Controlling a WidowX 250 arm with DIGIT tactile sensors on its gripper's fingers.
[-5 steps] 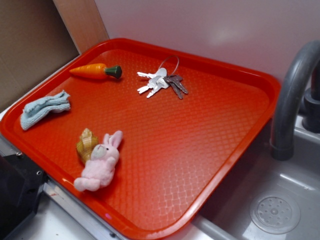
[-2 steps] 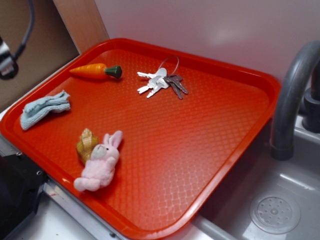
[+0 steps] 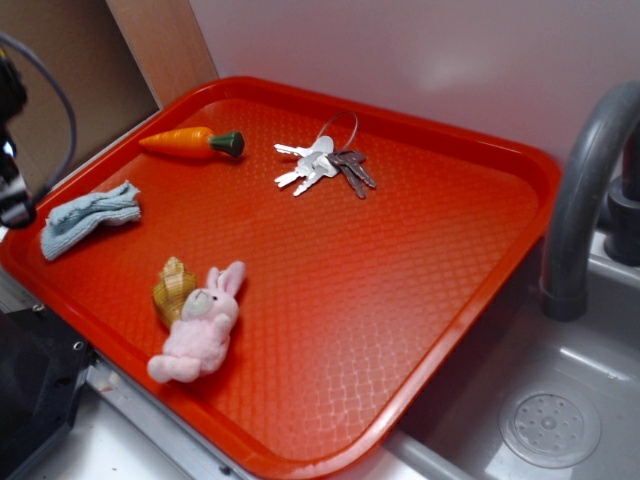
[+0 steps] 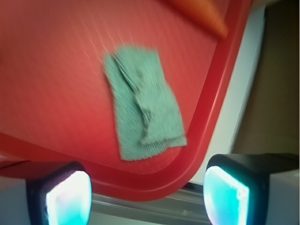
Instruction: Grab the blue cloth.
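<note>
A red tray (image 3: pixel 420 300) is sitting beside a grey sink (image 3: pixel 560 400) and carrying five things, none showing any readable brand, label or writing. The blue cloth (image 3: pixel 88 218) is lying rumpled and folded at the tray's left edge, just inside the rim. A toy carrot (image 3: pixel 190 142) is resting near the tray's far left corner, well apart from the cloth. A bunch of keys (image 3: pixel 322 165) is lying toward the tray's far side, near its middle. A pink plush bunny (image 3: pixel 198 325) is sprawling near the tray's front edge, touching a small yellowish object (image 3: pixel 173 288) just to its left. A curved grey faucet (image 3: pixel 585 190) is rising just off the tray's right side. In the wrist view, the gripper (image 4: pixel 147 194) is hovering with its two fingers spread wide and holding nothing, one fingertip (image 4: pixel 68 197) over the tray's rim (image 4: pixel 206 117) and the other off the tray, with the cloth (image 4: pixel 143 108) lying apart from both.
</note>
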